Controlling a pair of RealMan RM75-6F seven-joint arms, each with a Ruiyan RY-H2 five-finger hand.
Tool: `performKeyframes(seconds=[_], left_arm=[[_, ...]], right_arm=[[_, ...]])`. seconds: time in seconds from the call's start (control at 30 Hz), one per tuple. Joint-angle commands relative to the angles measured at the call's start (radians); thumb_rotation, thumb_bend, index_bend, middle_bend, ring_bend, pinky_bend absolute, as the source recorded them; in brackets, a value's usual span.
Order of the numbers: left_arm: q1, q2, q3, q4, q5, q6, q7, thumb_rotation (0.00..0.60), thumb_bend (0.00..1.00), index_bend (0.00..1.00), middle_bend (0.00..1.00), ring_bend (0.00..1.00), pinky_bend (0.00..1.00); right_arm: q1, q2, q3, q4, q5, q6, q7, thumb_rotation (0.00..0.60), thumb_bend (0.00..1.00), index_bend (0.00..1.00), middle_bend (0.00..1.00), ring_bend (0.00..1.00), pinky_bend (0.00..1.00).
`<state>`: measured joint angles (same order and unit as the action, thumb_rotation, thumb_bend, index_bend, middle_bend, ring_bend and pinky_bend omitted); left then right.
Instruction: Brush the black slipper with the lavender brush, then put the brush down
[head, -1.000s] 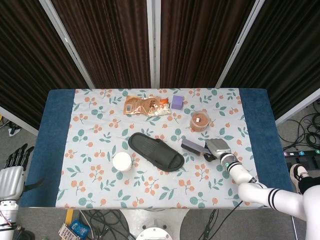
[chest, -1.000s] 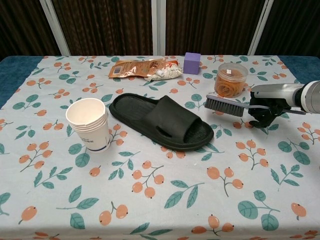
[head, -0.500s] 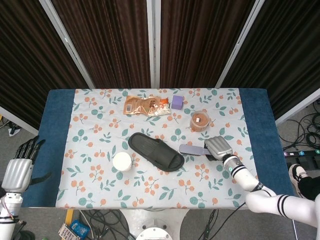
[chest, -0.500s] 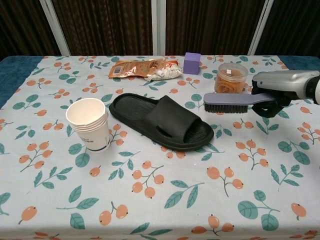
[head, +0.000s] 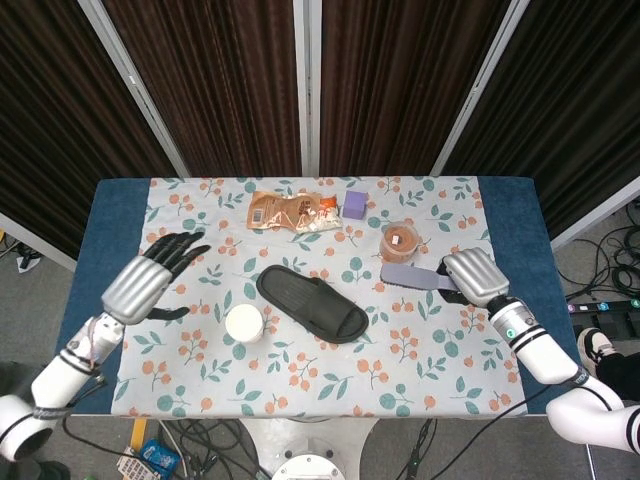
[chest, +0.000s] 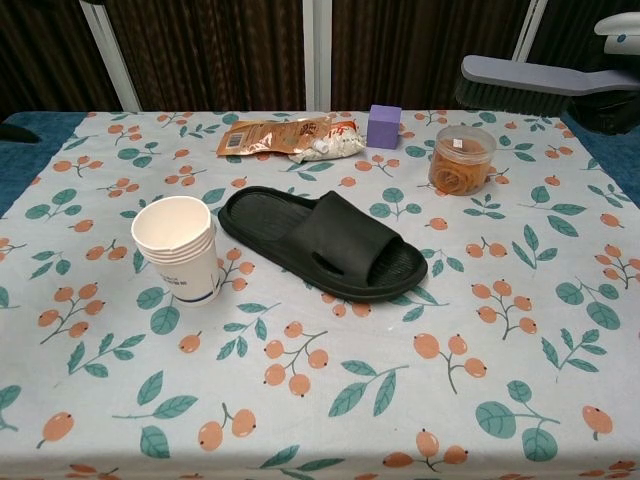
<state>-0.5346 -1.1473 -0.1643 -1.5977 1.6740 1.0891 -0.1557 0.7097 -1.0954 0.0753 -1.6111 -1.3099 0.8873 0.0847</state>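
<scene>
The right hand is gripping the lavender brush by its handle, holding it up off the table with the bristled head pointing toward the robot's left. The left hand is hovering over the table's left side, fingers spread, holding nothing. By my read, the pickup is done; brushing and setting down are both left. The black slipper is lying mid-table, well apart from the brush, between a paper cup stack and the right hand.

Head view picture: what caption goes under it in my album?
Right hand holds the lavender brush beside the black slipper.
</scene>
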Motion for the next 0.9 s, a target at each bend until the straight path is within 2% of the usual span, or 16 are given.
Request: performKeyframes(seconds=[0.03,0.17,0.37,0.47,0.6,0.9], left_arm=[[-0.210,-0.042,-0.059,0.006,-0.032,-0.237,-0.017,0.600,0.18,0.14,0.11,0.05,0.11],[-0.331,-0.139,-0.080,0.091,-0.099,-0.376,0.025,0.600,0.18,0.14,0.11,0.05,0.11],[-0.435,-0.293,-0.078,0.279,-0.200,-0.490,0.086,0.600,0.18,0.14,0.12,0.05,0.11],[-0.462,-0.352,-0.060,0.370,-0.222,-0.516,0.100,0.600,0.18,0.14,0.12,0.05,0.11],[-0.479,-0.386,-0.028,0.434,-0.229,-0.542,0.080,0.600,0.19,0.14,0.12,0.05,0.11],[-0.496,-0.468,0.051,0.571,-0.165,-0.505,0.044,0.600,0.19,0.13,0.12,0.05,0.11]], right_arm=[[-0.001,0.001,0.005,-0.006,0.005,-0.006,-0.012,0.600,0.52,1.00,1.00,1.00,1.00],[-0.003,-0.008,0.009,-0.011,0.012,-0.011,-0.032,0.600,0.52,1.00,1.00,1.00,1.00],[-0.001,-0.026,0.014,-0.003,0.019,-0.026,-0.052,0.600,0.52,1.00,1.00,1.00,1.00],[0.001,-0.037,0.018,0.009,0.022,-0.034,-0.053,0.600,0.52,1.00,1.00,1.00,1.00],[0.005,-0.051,0.022,0.025,0.028,-0.045,-0.058,0.600,0.52,1.00,1.00,1.00,1.00],[0.007,-0.075,0.025,0.053,0.034,-0.063,-0.058,0.600,0.52,1.00,1.00,1.00,1.00]])
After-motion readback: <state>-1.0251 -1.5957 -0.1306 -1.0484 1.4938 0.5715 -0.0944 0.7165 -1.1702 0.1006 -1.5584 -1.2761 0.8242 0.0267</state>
